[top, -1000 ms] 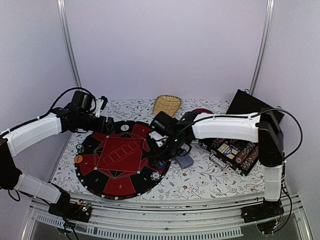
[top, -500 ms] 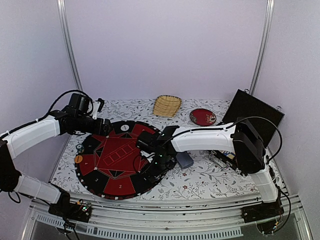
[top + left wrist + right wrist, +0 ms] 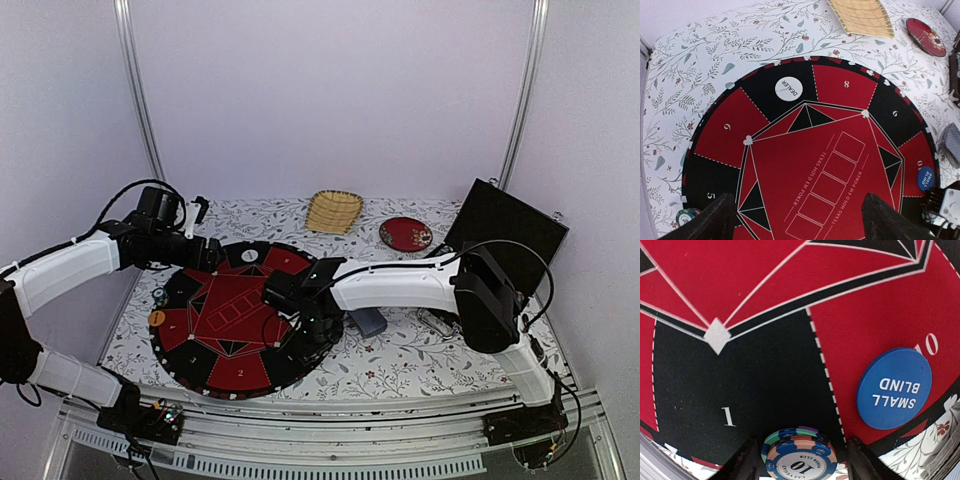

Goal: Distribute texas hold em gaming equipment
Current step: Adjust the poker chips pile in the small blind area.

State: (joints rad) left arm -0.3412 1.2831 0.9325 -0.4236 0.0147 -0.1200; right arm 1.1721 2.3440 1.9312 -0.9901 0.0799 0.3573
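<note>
Your right gripper (image 3: 801, 456) straddles the small stack of striped round poker chips (image 3: 798, 466) on black seat 1 of the round red-and-black felt mat (image 3: 765, 365). Its fingers stand apart, not yet pinching, with the stack centred between them. Your left gripper (image 3: 800, 220), spread wide, is well apart from it.

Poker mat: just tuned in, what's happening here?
The right gripper is down at the near-right edge of the mat, jaws open either side of a chip stack on seat 1, beside the blue small blind button. No firm grip shows yet. The left gripper hovers open and empty over the mat's far-left side. The white dealer button lies near the far edge.
</note>
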